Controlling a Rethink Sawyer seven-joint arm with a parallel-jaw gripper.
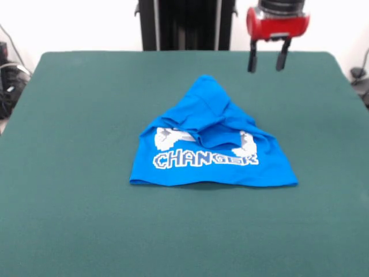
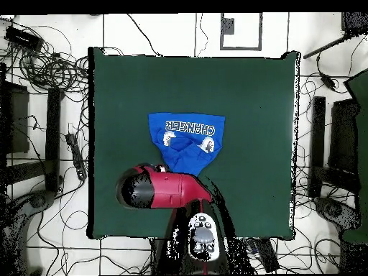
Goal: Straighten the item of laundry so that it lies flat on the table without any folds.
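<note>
Front view: blue T-shirt (image 1: 210,144) bunched mid-table (image 1: 69,219), top folded over print, "CHANGER" visible. Gripper (image 1: 268,62) hangs above far edge, fingers spread, empty.
Overhead view: shirt (image 2: 187,136) central; red arm (image 2: 169,188) overlaps its near end.

The T-shirt (image 1: 207,147) is bright blue with white pixel-style "CHANGER" lettering. The desk (image 1: 86,219) is dark green. The tool (image 1: 268,60) has black fingers under a red body.
</note>
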